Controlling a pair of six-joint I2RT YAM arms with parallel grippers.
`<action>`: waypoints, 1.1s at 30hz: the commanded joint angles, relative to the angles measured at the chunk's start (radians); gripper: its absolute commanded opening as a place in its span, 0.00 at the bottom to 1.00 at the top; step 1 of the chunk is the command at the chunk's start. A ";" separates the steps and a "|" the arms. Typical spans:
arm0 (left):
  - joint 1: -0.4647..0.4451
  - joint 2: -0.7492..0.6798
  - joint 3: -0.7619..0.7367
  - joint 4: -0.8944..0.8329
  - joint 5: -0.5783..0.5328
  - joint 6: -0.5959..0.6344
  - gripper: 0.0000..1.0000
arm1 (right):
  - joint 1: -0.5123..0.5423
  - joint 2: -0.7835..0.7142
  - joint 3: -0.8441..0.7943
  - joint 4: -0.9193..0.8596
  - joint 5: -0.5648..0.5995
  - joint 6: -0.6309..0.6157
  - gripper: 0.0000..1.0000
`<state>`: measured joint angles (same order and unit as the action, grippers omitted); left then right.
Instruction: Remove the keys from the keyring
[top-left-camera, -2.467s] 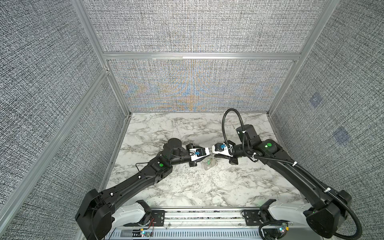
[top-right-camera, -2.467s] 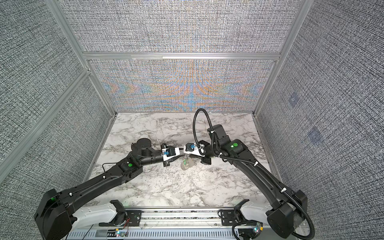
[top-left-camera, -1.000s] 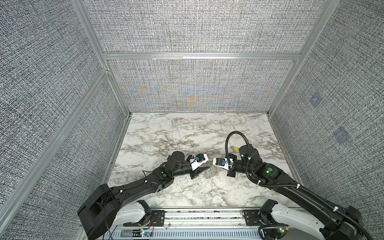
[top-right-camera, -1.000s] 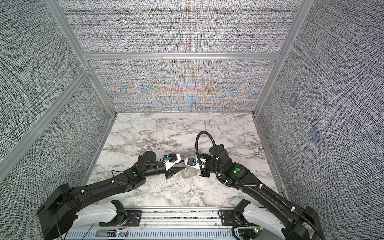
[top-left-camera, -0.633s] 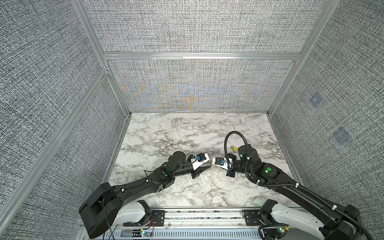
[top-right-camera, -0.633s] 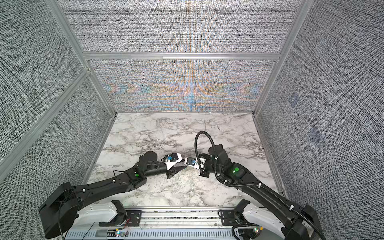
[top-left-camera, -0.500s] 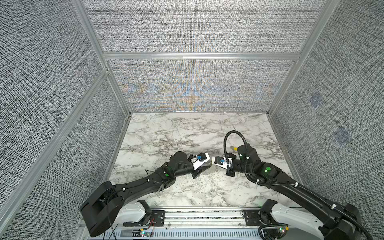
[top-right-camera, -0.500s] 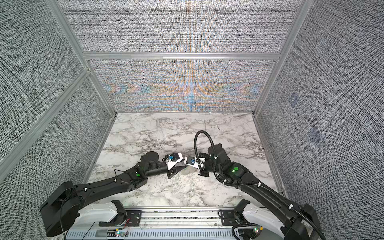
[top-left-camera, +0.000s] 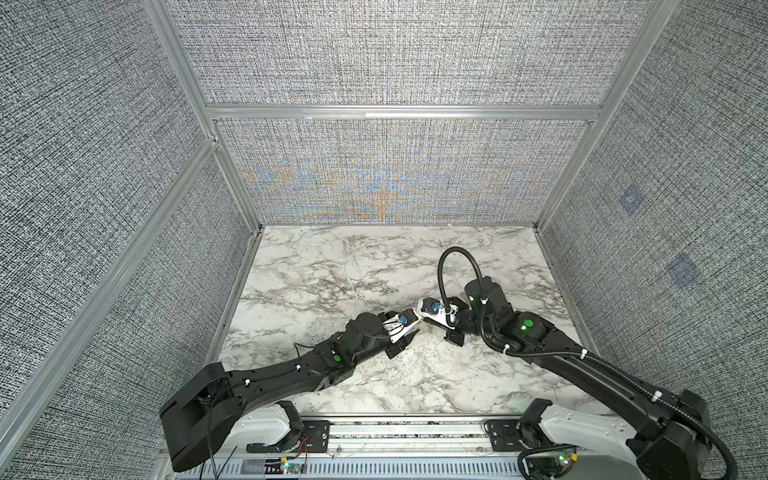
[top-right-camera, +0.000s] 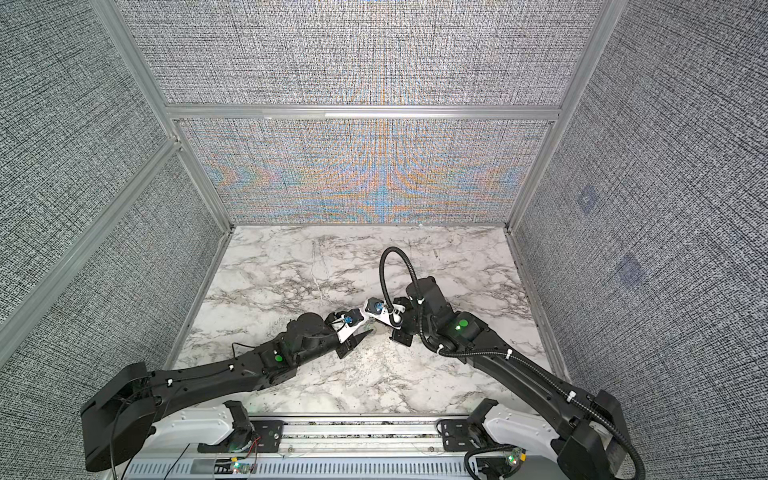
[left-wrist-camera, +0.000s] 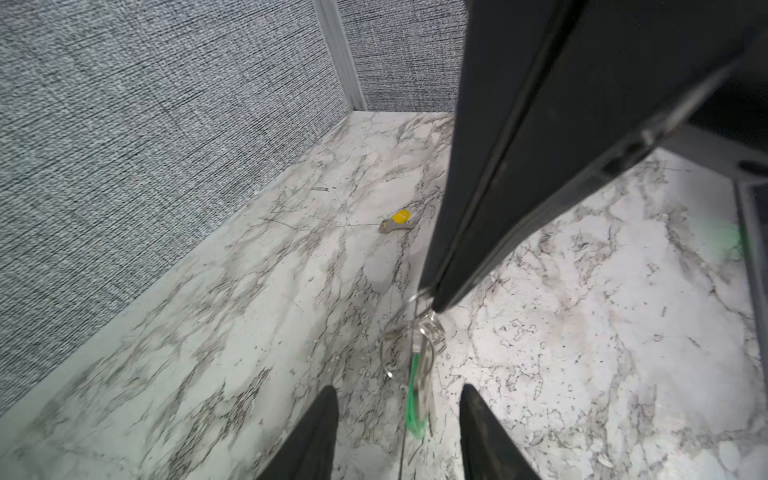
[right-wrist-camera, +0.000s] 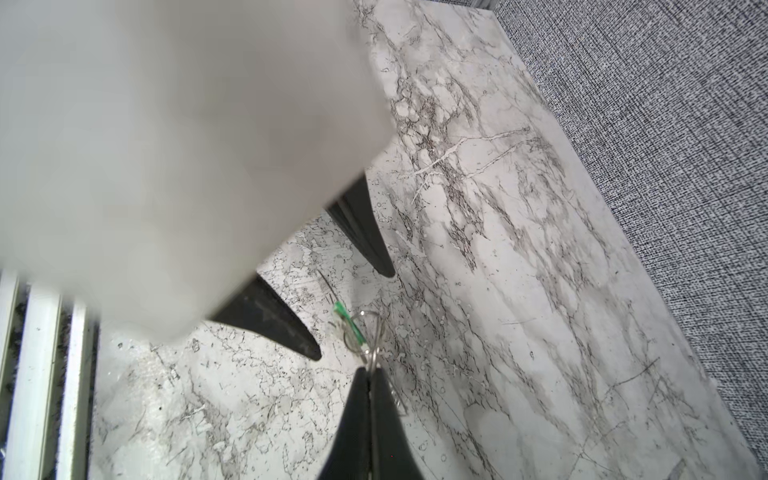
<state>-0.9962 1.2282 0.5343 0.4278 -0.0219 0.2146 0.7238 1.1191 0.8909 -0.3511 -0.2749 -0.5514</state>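
Note:
The keyring (right-wrist-camera: 368, 332) is a thin silver wire ring, and my right gripper (right-wrist-camera: 370, 370) is shut on its edge just above the marble. One of the keys, with a green tag (left-wrist-camera: 414, 399), hangs from the keyring (left-wrist-camera: 417, 332). It sits between the fingers (left-wrist-camera: 326, 419) of my left gripper (left-wrist-camera: 399, 415), which is open and touches nothing. The other key, with a yellow tag (left-wrist-camera: 397, 220), lies loose on the table beyond the right gripper. In both top views the left gripper (top-left-camera: 409, 337) (top-right-camera: 358, 337) and right gripper (top-left-camera: 428, 330) (top-right-camera: 376, 328) meet tip to tip at mid-table.
The marble table (top-left-camera: 332, 270) is walled by grey fabric panels on three sides. An aluminium rail (top-left-camera: 407, 428) runs along the front edge. The right arm's cable loop (top-left-camera: 457, 266) arches above its wrist.
My left gripper's jaws have spread wider around the green-tagged key. Both grippers have shifted slightly. The right gripper stays shut on the ring.

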 joint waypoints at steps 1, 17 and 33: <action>-0.014 -0.001 -0.007 0.065 -0.127 0.028 0.51 | 0.007 0.025 0.027 -0.053 0.019 0.065 0.00; -0.059 0.053 -0.010 0.175 -0.310 0.083 0.55 | 0.019 0.068 0.137 -0.102 0.021 0.144 0.00; -0.074 -0.039 -0.038 0.206 -0.396 0.172 0.53 | 0.020 0.088 0.147 -0.137 -0.010 0.115 0.00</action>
<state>-1.0710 1.1980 0.4988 0.5987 -0.3912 0.3626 0.7418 1.2057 1.0340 -0.4778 -0.2489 -0.4236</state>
